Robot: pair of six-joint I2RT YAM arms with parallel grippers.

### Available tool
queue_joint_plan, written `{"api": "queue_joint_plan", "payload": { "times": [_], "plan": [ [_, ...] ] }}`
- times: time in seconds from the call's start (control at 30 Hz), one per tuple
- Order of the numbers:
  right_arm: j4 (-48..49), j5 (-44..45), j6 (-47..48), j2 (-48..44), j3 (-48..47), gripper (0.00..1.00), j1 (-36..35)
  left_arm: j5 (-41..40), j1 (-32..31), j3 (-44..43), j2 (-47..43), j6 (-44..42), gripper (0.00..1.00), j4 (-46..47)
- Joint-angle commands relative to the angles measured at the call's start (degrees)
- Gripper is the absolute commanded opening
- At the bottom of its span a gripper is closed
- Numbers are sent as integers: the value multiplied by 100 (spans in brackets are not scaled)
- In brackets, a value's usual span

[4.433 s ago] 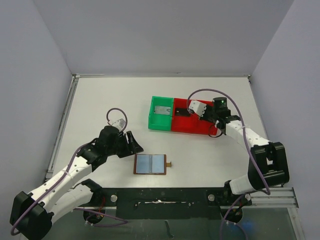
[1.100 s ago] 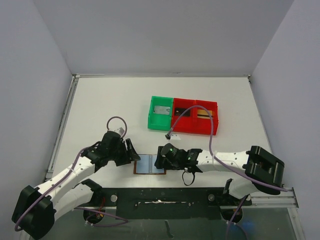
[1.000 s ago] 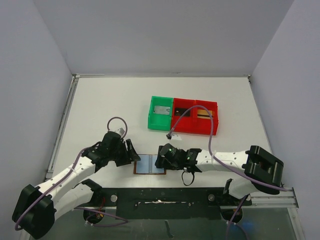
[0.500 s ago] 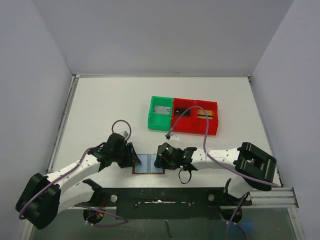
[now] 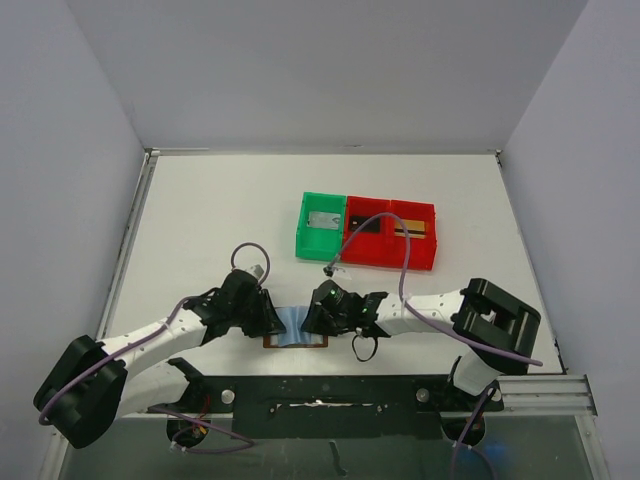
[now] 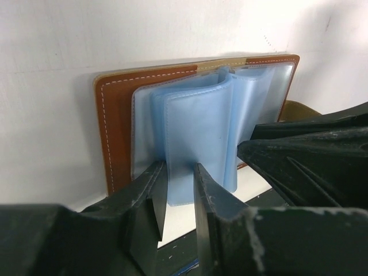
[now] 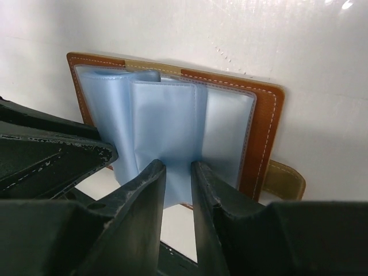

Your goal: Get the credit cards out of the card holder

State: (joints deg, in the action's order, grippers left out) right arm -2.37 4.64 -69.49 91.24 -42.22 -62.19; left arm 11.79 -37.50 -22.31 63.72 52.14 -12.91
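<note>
The card holder (image 5: 294, 341), brown leather with a blue lining, lies open near the table's front edge. My left gripper (image 5: 274, 318) and right gripper (image 5: 311, 318) stand over it from either side. In the left wrist view the card holder (image 6: 115, 126) has a bulged blue leaf, and the left gripper (image 6: 179, 168) straddles it with a narrow gap. The right gripper (image 7: 178, 165) straddles a raised leaf of the card holder (image 7: 261, 132) the same way. The credit cards lie apart in the trays: a pale grey one (image 5: 322, 221), a black one (image 5: 364, 224) and a golden one (image 5: 408, 229).
A green tray (image 5: 304, 242) and a joined red tray (image 5: 392, 263) stand beyond the card holder at mid table. The right arm's cable loops over the red tray. The table's black front rail (image 5: 320, 390) runs just in front of the card holder.
The right arm came from the red tray to the card holder. Over the last second both grippers pressed in over it, their jaws narrowed, and the blue leaves bulged up.
</note>
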Motion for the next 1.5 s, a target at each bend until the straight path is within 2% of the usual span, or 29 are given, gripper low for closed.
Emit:
{"api": "queue_joint_plan", "payload": {
  "times": [0.0,0.1,0.33,0.67,0.9,1.03,1.27,1.47],
  "plan": [
    [210,-175,40,121,-4,26,28,-8,-70,1,-29,73,22,404],
    [-4,-155,143,104,-147,28,76,-4,-65,-45,66,33,21,341],
    [-1277,541,289,-236,-527,48,76,-355,-74,-205,-112,-107,22,-81],
    [-1661,555,229,383,-930,53,-60,-394,-84,-304,-2,-178,23,-213],
    [-1916,715,157,485,-991,56,-51,-990,-83,-609,-209,-308,38,-982],
    [-1838,660,190,520,-990,57,-55,-1018,-83,-574,-157,-331,41,-874],
    [-1859,629,212,560,-1059,57,-59,-705,-242,-464,322,-306,39,-436],
    [-1722,552,289,519,-1052,57,-56,-694,-442,-532,372,-196,25,-205]
  ]
}}
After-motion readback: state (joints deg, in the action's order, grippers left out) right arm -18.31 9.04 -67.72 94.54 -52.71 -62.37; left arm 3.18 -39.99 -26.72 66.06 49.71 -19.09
